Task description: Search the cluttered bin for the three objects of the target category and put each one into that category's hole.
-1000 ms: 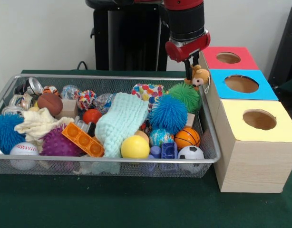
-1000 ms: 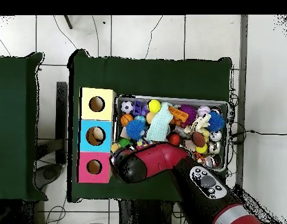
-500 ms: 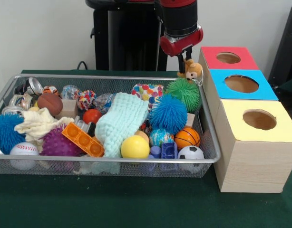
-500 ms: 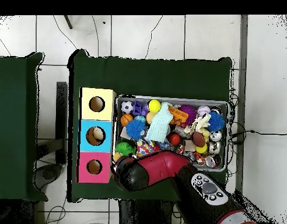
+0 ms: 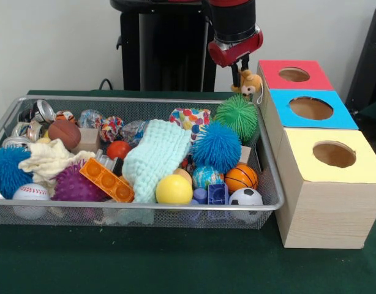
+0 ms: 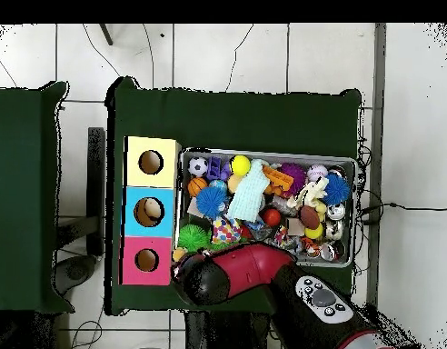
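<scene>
Yellow box (image 5: pixel 332 184): nearest of the 3 boxes, beside the bin's right wall; its hole looks empty.
Bin (image 5: pixel 270 177): crowded with balls, a pale green cloth (image 5: pixel 154 159) and an orange brick (image 5: pixel 106 179), all left of the yellow box.
Blue box (image 5: pixel 310 109): behind the yellow box; overhead, a pale thing already lies in its hole.
Gripper (image 5: pixel 242 68): above the bin's far right corner, pinched on the small plush toy (image 5: pixel 249 82), which dangles just left of the red box (image 5: pixel 294 75).
Change: over the last second the toy has moved away from the green spiky ball (image 5: pixel 237 117) and drifted slightly left.
Meaning: the pick appears secure; carrying it over a hole is probably next.
</scene>
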Controlling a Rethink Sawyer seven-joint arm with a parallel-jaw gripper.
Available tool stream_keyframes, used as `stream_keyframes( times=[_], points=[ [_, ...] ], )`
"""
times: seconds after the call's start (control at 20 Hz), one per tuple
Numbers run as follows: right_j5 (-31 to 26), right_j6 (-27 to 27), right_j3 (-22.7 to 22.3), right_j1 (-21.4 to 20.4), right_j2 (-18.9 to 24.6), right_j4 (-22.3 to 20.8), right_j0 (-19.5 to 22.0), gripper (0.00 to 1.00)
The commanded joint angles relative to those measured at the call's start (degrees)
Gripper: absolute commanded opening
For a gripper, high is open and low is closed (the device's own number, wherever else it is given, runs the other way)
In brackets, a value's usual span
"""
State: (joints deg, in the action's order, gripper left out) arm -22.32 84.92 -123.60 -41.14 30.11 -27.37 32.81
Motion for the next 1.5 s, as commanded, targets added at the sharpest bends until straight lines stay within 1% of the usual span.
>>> stream_keyframes(
  times=[0.05, 0.2, 0.5, 0.55, 0.6, 0.7, 0.75, 0.8, 0.95, 1.1, 1.3, 1.4, 1.5],
  points=[
    [-2.19, 7.23, -2.84, -0.18, -0.17, 3.1, -0.23, 0.0],
    [-1.34, 8.13, -4.02, -0.68, 0.46, 4.12, -1.2, 0.0],
    [-0.37, 7.49, -5.37, -2.12, 3.16, 6.09, -2.29, 0.0],
    [0.03, 7.25, -5.45, -2.21, 3.66, 6.3, -2.14, 0.0],
    [0.68, 6.59, -5.92, -2.39, 5.32, 6.76, -1.28, 0.0],
    [1.52, 5.76, -5.83, -2.38, 7.32, 7.19, -0.52, 0.0],
    [1.89, 5.69, -5.66, -2.27, 7.64, 7.23, -0.5, 0.0],
    [3.89, 6.19, -5.16, -1.78, 7.91, 7.07, -0.54, 0.0],
    [7.1, 7.2, -4.31, -1.11, 8.87, 7.54, -0.23, 0.0],
    [8.31, 8.13, -4.63, -1.62, 11.12, 9.16, 0.83, 0.0],
    [9.16, 8.82, -4.84, -1.81, 12.41, 10.12, 1.65, 0.0],
    [10.06, 9.31, -4.86, -1.66, 12.38, 10.22, 1.88, 0.0],
    [9.29, 9.19, -4.87, -2.17, 11.85, 10.25, 2.05, 0.0]
  ],
)
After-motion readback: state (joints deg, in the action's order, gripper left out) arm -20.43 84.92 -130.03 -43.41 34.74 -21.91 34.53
